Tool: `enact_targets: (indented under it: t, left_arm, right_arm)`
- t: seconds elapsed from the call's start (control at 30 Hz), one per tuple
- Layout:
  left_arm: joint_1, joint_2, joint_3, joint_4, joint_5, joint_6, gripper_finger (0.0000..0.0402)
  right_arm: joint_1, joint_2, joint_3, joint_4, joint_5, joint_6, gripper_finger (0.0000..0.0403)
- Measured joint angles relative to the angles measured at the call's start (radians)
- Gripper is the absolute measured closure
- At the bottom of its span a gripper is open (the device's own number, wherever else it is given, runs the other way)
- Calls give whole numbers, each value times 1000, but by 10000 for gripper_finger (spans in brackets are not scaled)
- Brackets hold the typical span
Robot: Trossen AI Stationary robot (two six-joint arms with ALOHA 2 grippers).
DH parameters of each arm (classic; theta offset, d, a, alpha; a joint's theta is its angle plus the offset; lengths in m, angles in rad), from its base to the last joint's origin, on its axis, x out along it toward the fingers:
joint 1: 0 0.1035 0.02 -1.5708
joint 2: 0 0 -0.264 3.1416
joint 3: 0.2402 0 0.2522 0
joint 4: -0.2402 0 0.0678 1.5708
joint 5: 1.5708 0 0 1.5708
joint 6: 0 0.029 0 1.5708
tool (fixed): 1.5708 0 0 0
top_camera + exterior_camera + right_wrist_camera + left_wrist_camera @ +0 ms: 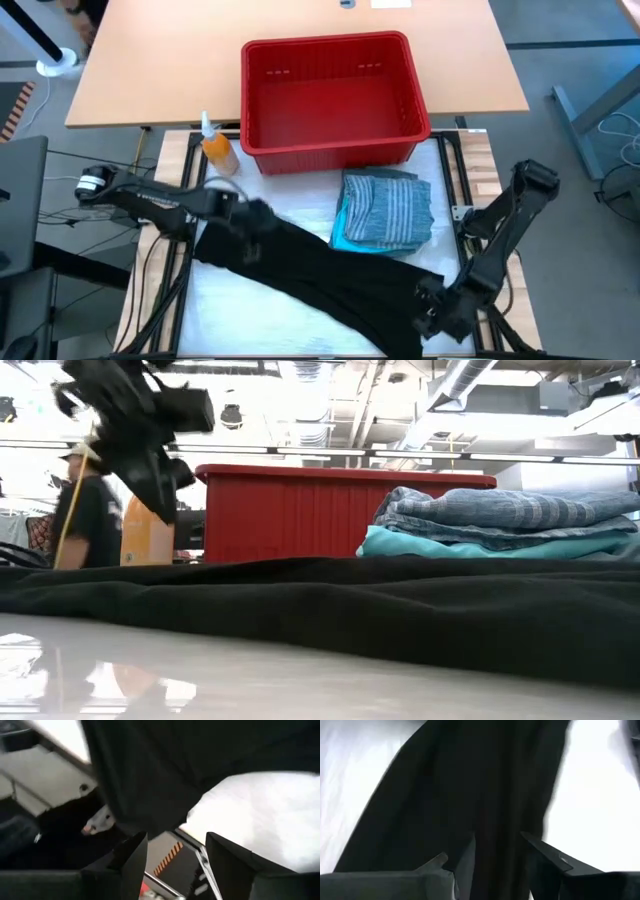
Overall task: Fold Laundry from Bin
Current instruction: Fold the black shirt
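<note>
Black garment (320, 272) spread flat on white table surface (250, 320), nearest of all, on near side of red bin (335, 95).

Right gripper (172, 852) at garment's near right corner, over table edge; fingers spread apart, nothing between them, cloth hanging just ahead.

Left gripper (495, 852) at garment's left end, nearer than bin; fingers (555, 860) part-open with black cloth between them, grip unclear.

Folded striped shirt (390, 208) atop turquoise garment (345, 232), stacked between black garment and bin.

Orange bottle (218, 150) just left of bin.
</note>
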Motion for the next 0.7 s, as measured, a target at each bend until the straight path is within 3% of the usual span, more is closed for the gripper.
enact_targets:
  t: [0.13, 0.27, 0.47, 0.7]
  left_arm:
    - [-160, 0, 0, 67, -132, 23, 259]
    - [-242, 0, 0, 59, -211, -28, 259]
    - [-284, 0, 0, 39, -218, -119, 259]
    - [-284, 0, 0, 36, -246, -161, 259]
  right_arm:
    - [27, 112, -1, 131, 2, 74, 180]
    - [41, 181, -1, 176, 1, 84, 181]
    - [33, 199, -1, 179, 82, 76, 181]
    - [30, 197, -1, 161, 86, 54, 201]
